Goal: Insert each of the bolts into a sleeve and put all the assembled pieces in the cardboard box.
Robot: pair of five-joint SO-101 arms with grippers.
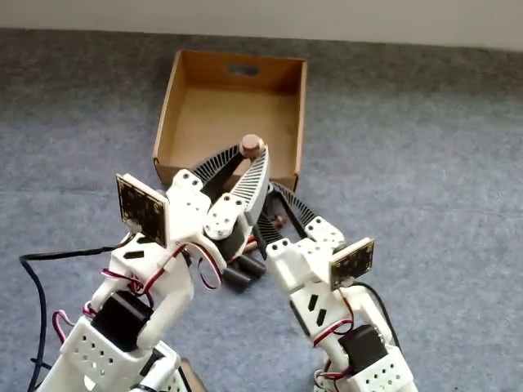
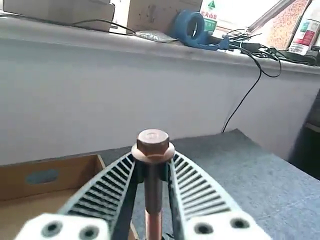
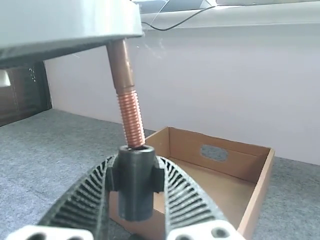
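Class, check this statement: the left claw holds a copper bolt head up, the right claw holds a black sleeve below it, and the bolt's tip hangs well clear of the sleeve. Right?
Not quite. The threaded tip of the bolt is at the mouth of the black sleeve, not clear of it, as the right wrist view shows. The rest stands.

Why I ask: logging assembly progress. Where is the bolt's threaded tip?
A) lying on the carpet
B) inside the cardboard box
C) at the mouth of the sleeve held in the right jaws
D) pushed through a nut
C: in the right wrist view, the threaded tip of the bolt sits at the top opening of the sleeve.
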